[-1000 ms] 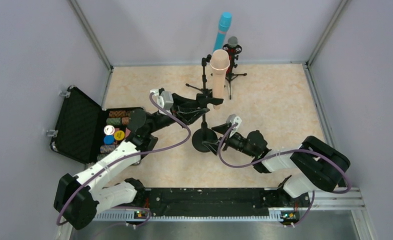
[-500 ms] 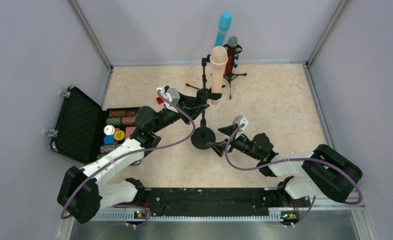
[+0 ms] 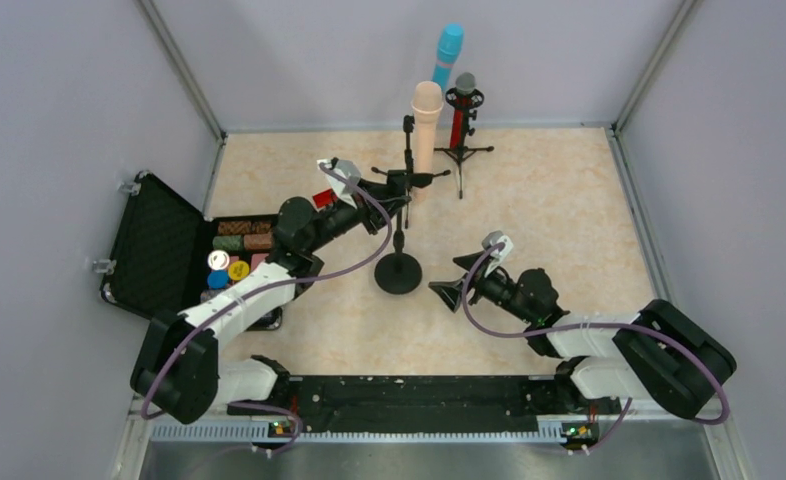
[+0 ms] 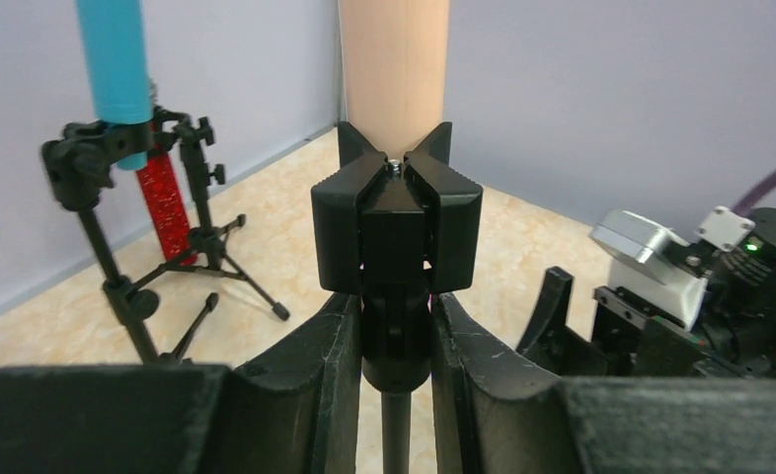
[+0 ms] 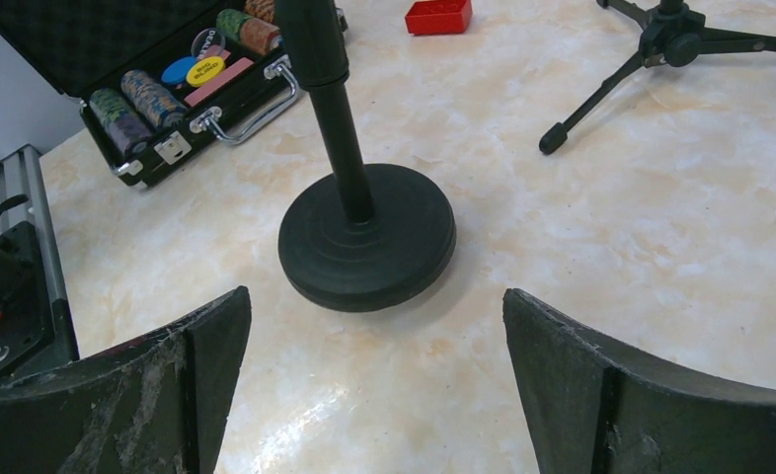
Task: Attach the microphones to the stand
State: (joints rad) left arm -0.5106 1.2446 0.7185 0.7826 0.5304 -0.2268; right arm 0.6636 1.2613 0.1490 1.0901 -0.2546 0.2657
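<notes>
The peach-pink microphone (image 3: 426, 125) stands upright in the clip of a round-base stand (image 3: 397, 273). My left gripper (image 3: 395, 187) is shut on that stand's clip joint (image 4: 396, 331), just under the clip (image 4: 396, 222) that holds the pink microphone (image 4: 394, 69). The cyan-blue microphone (image 3: 447, 55) and the glittery red microphone (image 3: 459, 118) sit in tripod stands (image 3: 461, 152) at the back. They also show in the left wrist view, the cyan one (image 4: 116, 59) and the red one (image 4: 162, 193). My right gripper (image 3: 447, 273) is open and empty, just right of the round base (image 5: 366, 237).
An open black case (image 3: 159, 250) with poker chips lies at the left and also shows in the right wrist view (image 5: 167, 79). A small red block (image 3: 324, 198) lies near it. Tripod legs (image 5: 601, 94) spread over the back of the table.
My left gripper moved toward the back with the stand, and the pink microphone stayed upright. My right gripper drew back to the right, away from the round base.
</notes>
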